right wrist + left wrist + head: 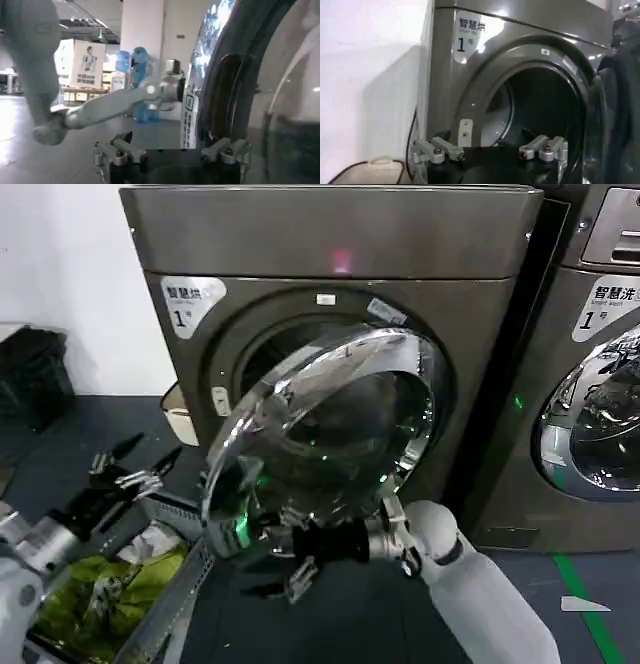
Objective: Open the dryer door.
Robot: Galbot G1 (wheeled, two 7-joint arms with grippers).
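Dark floor (90, 434) runs under the grey dryer (330, 304). Low at its left, the left tool (135, 467) hangs with fingers spread wide, holding nothing. Swung well out from the drum mouth, the door (320, 444) has the right tool (300, 556) at its lower rim, fingers apart.

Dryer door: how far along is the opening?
The dryer door is already unlatched and swung partway out, so the drum opening shows. The right gripper is open at the door's lower rim, working it. The left gripper waits open, off to the left. Left: swing it fully wide.
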